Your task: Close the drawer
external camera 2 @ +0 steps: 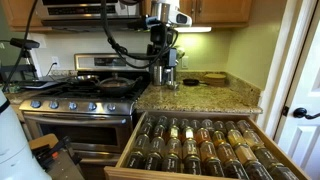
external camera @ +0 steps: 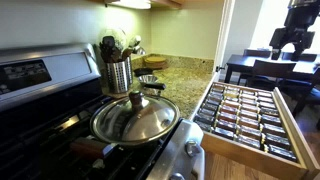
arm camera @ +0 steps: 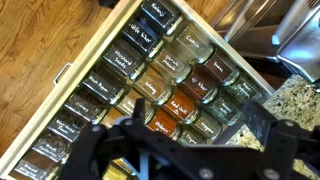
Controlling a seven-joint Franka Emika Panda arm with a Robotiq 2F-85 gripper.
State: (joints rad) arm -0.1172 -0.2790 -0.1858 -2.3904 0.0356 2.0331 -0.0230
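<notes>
— Several rows of small spice jars (arm camera: 165,85) are shown in the wrist view; can any writing be read?

— White lettering is seen on every dark label, and some of it can be read. The display on the steel stove with knobs (external camera: 40,70) cannot be read.

— Where is the wide shallow light-wood drawer (external camera 2: 125,152) found?

— It is seen drawn far out below the speckled granite countertop (external camera 2: 200,98), just beside the stove, with its tiers of jars laid bare in both exterior views. In the wrist view its pale rim is bordered by a brown wooden floor (arm camera: 40,40).

— How is the hand held?

— The dark Robotiq gripper (arm camera: 185,150) is held over the jars with its fingers (arm camera: 105,150) spread wide, and nothing is gripped. In an exterior view the gripper (external camera: 290,42) is seen high above the drawer, well apart from the jars.

— What room is left at the edges?

— Open air is shown over the whole drawer and between the gripper and the jars. A round steel-lidded pan (external camera: 135,118) is set on the stove, apart from the drawer's near rim. A white door (external camera 2: 300,70) is seen near the drawer's side away from the stove.
</notes>
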